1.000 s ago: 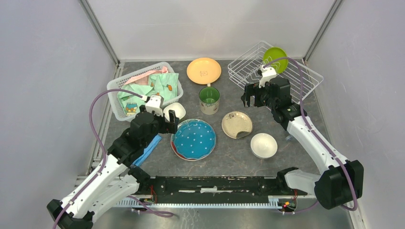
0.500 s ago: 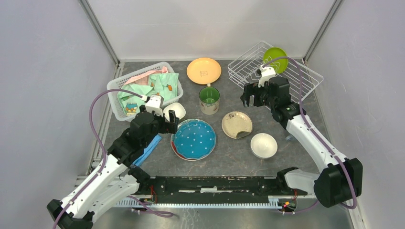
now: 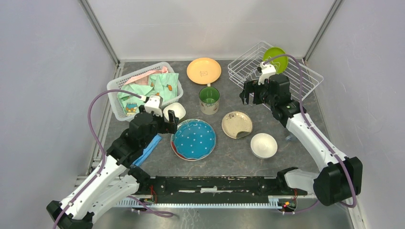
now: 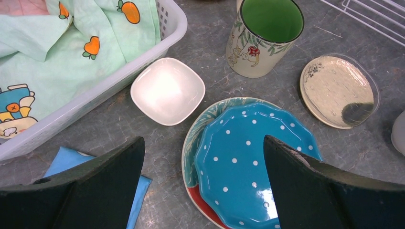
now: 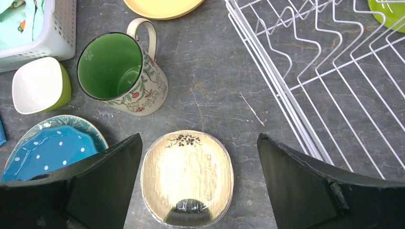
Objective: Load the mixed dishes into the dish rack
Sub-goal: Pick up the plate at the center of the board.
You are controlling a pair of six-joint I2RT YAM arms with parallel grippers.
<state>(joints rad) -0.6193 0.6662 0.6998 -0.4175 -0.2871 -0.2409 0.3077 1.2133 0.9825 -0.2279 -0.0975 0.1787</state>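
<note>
- Toward the table's near edge, right of centre, a white bowl (image 3: 263, 145) sits loose.
- Your left claw (image 4: 203, 143) hangs spread and empty over the blue dotted plate (image 4: 243, 167), which is stacked on another plate.
- Your right claw (image 5: 198, 138) gapes, empty, above the cream plate (image 5: 187, 176).
- In the far right corner, the dish rack (image 3: 243, 64) props the lime plate (image 3: 275, 59) on edge in its slots.
- You'll find no readable writing; the mug (image 5: 119, 71) bears only painted pictures.

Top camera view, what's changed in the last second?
The right gripper edged slightly forward, toward the white wire dish rack, staying open and empty. Nothing was grasped or released. The left gripper, also open, the lime-green plate in the rack and the blue white-dotted plate stayed put.
</note>
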